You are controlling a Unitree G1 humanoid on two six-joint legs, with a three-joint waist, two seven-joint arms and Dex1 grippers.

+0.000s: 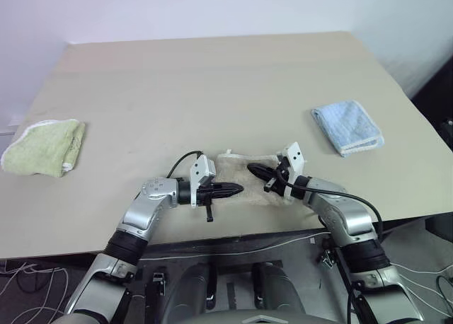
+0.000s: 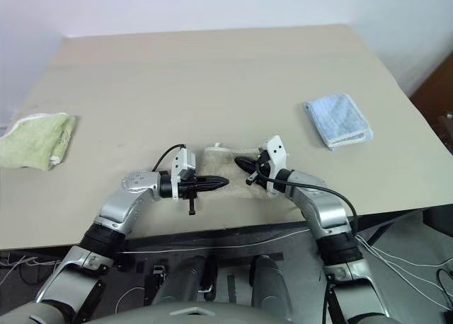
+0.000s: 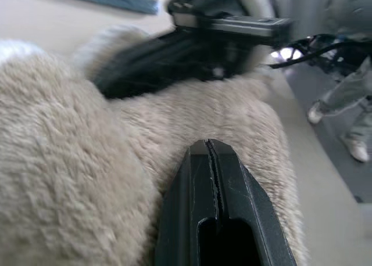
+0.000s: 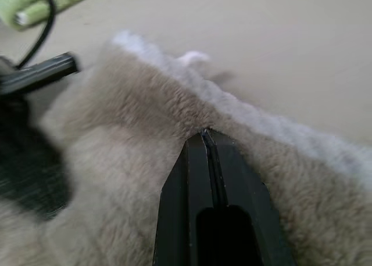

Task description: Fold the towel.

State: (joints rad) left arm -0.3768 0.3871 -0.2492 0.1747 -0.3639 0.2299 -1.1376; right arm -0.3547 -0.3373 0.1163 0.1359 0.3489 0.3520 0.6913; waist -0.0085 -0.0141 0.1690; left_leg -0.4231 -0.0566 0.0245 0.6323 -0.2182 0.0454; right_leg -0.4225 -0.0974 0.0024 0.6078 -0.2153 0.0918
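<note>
Two hands sit pinched shut over the beige towel point(image 1: 248, 179), which lies folded into a compact, fairly flat rectangle at the near edge of the worktop point(image 1: 212, 83). The fold looks nearly finished. The left hand point(image 1: 237, 189) rests against its left end, the right hand point(image 1: 253, 170) on top, both empty.

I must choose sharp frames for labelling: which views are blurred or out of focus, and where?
Left wrist view: the right hand behind is smeared, and the beige towel is soft nearby. Right wrist view: the left hand and green towel are out of focus. Both eye views are sharp, evenly lit.
</note>
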